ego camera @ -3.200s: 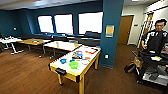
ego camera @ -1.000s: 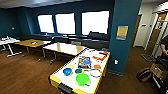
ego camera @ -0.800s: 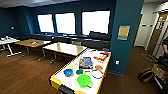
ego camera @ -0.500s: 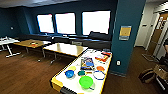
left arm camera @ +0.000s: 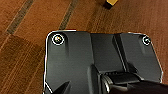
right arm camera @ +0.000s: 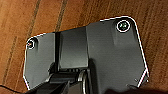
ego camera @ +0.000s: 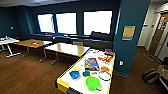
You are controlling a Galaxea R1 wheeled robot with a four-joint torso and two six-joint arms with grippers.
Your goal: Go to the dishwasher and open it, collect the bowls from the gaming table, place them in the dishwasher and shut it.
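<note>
I'm looking across a dark-blue room with brown carpet (ego camera: 27,72). Far left, a white desk (ego camera: 7,41); then two wooden-topped tables (ego camera: 67,48) under three bright windows (ego camera: 66,23). Straight ahead of me sits the gaming counter (ego camera: 67,86), white top, yellow and black edge. On it, left to right: a yellow bowl (ego camera: 76,68), a blue bowl (ego camera: 74,74), a small teal one (ego camera: 86,73), a big green bowl (ego camera: 92,82), an orange one (ego camera: 105,68), with a blue-rimmed hoop (ego camera: 104,75) and game boxes (ego camera: 91,63) beside them. A teal pillar (ego camera: 130,50) stands right. My hands hang over carpet; whether either is apart or together, I cannot tell.
</note>
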